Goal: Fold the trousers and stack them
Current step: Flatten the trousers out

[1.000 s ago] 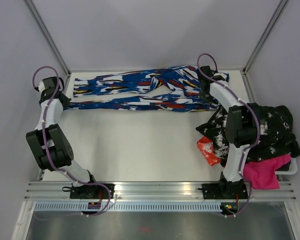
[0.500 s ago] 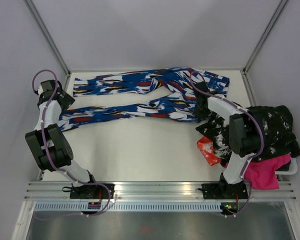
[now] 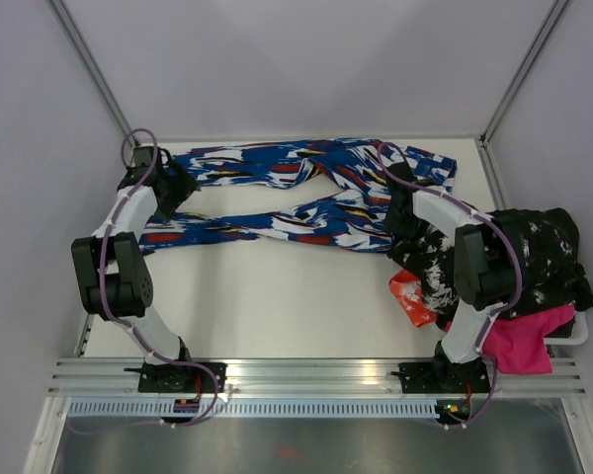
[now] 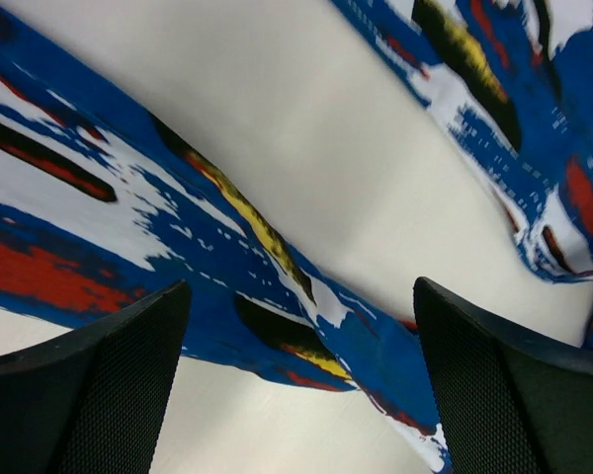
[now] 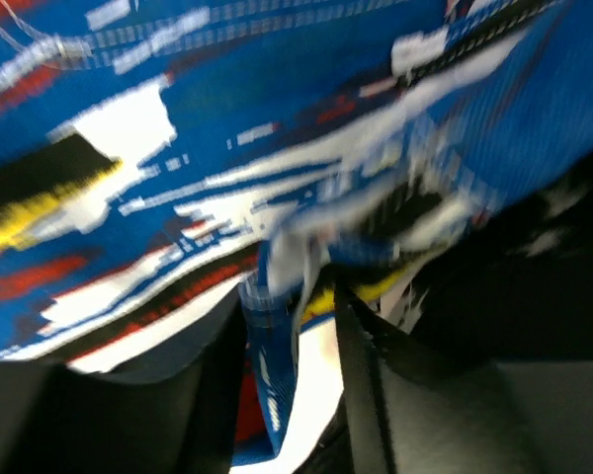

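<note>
While the trousers [image 3: 306, 193] lie unfolded, the right gripper [image 5: 292, 346] is letting go of their waist end. The left gripper [image 4: 298, 296] hovers spread over a leg, which it needs to grasp next.

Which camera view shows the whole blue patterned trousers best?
The top external view: the royal blue soft trousers with white, red, black and yellow splashes lie nearly whole, legs spread apart. The left wrist view shows only strips of two legs; the right wrist view, a blurred fold loose between the right hand's opening fingers.
</note>
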